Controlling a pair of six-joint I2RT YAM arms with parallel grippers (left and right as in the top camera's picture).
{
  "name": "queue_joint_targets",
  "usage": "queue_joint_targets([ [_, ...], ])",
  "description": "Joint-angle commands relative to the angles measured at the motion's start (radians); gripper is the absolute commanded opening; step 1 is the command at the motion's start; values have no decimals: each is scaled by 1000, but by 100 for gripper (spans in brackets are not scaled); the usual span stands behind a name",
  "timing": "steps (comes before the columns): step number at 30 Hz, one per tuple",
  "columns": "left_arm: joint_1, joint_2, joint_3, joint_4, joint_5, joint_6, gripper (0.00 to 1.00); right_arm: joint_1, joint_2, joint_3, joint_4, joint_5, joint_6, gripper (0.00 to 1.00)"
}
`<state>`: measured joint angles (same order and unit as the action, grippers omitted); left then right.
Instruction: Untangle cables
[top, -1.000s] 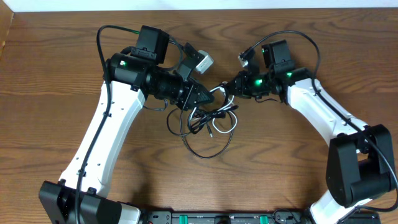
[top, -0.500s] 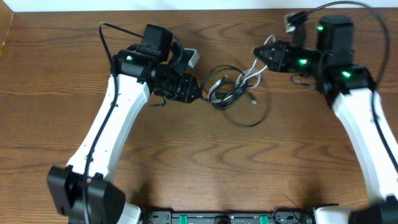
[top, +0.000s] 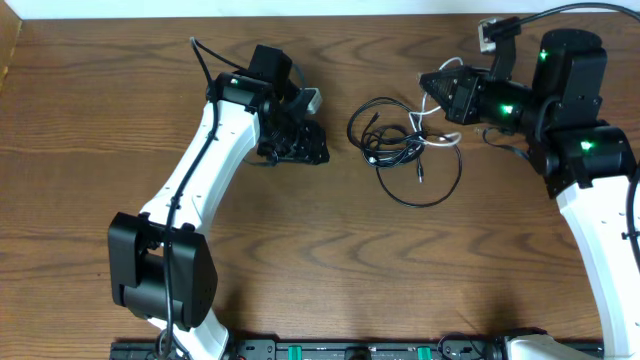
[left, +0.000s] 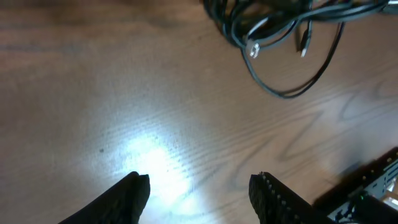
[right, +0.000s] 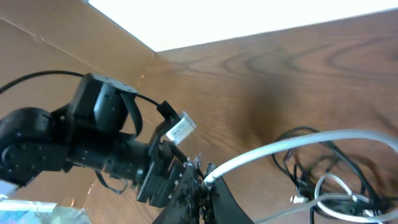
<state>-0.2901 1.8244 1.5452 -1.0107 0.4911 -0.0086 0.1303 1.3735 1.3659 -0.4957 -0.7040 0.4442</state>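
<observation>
Beside the right hand (top: 428, 88) lie the cables (top: 395, 152), white one (right: 280, 148) pinched.

cables (top: 400, 150) on table (top: 300, 260) | between left arm (top: 200, 170), right arm (top: 575, 150) | apparently overlapping

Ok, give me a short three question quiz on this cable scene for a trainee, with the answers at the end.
1. True or false: the left gripper holds the black cable.
2. What is the right gripper shut on? A, the black cable; B, the white cable; C, nothing.
3. Fill in: the table is made of ___.
Key: 1 false, its jaws stand open and empty, apart from both cables. 2 B. 3 wood.
</observation>
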Motion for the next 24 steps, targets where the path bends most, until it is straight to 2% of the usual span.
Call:
queue_joint_targets([
  [1,0,-2,-4,13,-6,-13,57,2,-8,94,39,-58,5,1],
  [7,0,-2,-4,29,-6,-12,57,1,-8,321,145,-95,34,1],
  [13,1,-2,-4,30,-6,-12,57,-6,-8,520,180,-60,30,1],
  [17,1,-2,-4,31,-6,-12,57,-15,-7,552,159,-19,30,1],
  [22,1,-2,-4,41,-6,-12,57,30,64,550,-8,2,-19,1],
  [24,0,-2,-4,45,-6,-12,57,35,103,551,9,-30,28,1],
])
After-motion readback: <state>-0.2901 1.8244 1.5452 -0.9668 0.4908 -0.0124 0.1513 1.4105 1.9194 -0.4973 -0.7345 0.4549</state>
